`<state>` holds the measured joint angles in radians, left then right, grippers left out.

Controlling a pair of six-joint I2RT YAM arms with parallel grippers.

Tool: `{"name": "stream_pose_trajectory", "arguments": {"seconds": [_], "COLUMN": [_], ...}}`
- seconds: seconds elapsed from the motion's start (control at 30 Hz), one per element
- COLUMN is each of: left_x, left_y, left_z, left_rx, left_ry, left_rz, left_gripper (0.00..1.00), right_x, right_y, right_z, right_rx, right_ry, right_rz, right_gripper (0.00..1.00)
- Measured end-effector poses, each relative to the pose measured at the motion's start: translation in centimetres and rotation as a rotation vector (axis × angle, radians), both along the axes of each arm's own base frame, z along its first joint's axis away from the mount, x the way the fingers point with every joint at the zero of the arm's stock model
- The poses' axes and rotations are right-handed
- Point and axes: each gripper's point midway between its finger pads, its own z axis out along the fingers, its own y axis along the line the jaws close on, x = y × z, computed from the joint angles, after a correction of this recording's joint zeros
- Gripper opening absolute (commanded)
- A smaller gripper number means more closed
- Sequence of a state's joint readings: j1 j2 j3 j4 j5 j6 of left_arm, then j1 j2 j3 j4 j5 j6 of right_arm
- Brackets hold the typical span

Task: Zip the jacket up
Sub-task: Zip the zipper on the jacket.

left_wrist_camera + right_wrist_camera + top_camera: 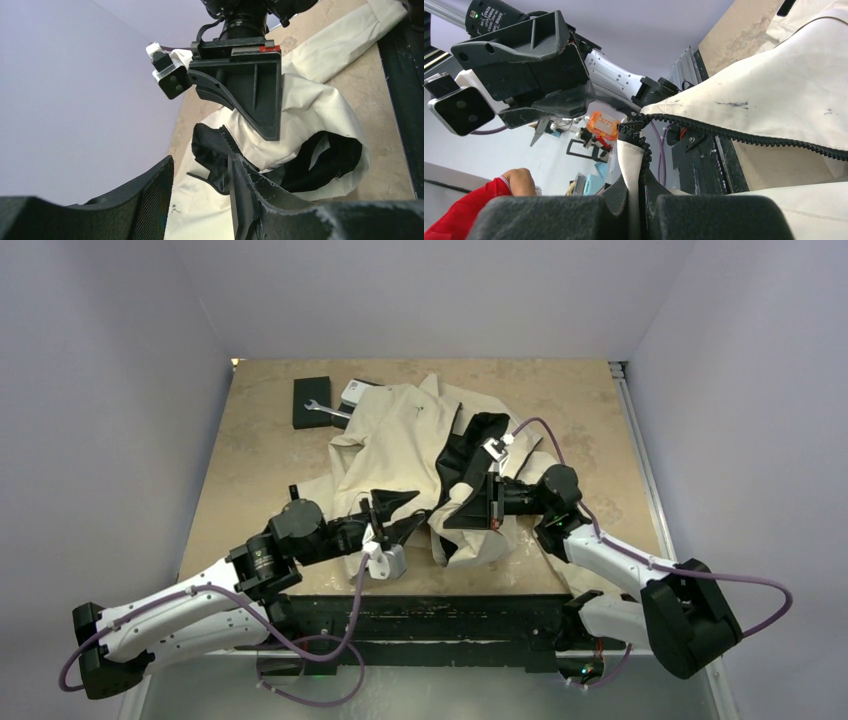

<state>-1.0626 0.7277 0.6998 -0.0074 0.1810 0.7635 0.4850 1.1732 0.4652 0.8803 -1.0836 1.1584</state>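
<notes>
The cream-beige jacket lies crumpled on the tan table, its black lining showing at the open front. My right gripper is shut on the jacket's front edge beside the black zipper teeth; in the right wrist view the cream edge stands pinched between its pads. My left gripper is open just left of it. In the left wrist view its jaws stand wide apart, with the jacket and a dark zipper edge between and beyond them, nothing gripped.
A black box with a wrench on it and a white device sit at the back left, touching the jacket's far edge. A black rail runs along the table's near edge. A hand in a red sleeve shows beyond the table.
</notes>
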Motion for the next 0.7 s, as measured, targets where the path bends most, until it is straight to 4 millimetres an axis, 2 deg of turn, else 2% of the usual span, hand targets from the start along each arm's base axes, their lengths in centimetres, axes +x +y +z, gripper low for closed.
{"name": "stream_pose_trajectory", "arguments": {"seconds": [0.1,0.43,0.57,0.7], "left_x": [0.1,1.3,0.6,-0.5], "left_y": [-0.2,-1.3,-0.3,1.3], "left_z": [0.6,-0.7,-1.6,-1.3], "left_rx": [-0.023,0.029,0.110,0.160], "left_ry": [-0.008,-0.033,-0.074,-0.105], "left_rz": [-0.001,0.021,-0.009,-0.033], "left_gripper": [0.43,0.43,0.56,0.65], "right_x": [0.0,-0.4,-0.5,-0.5], "right_y": [0.0,-0.2,-0.3,-0.3], "right_z": [0.1,0.6,0.3,-0.2], "right_rx": [0.001,0.007,-0.005,-0.021], "right_ry": [-0.004,-0.025,-0.018,-0.009], "right_rz": [0.000,-0.001,-0.001,0.001], "right_gripper": [0.00,0.00,0.00,0.00]}}
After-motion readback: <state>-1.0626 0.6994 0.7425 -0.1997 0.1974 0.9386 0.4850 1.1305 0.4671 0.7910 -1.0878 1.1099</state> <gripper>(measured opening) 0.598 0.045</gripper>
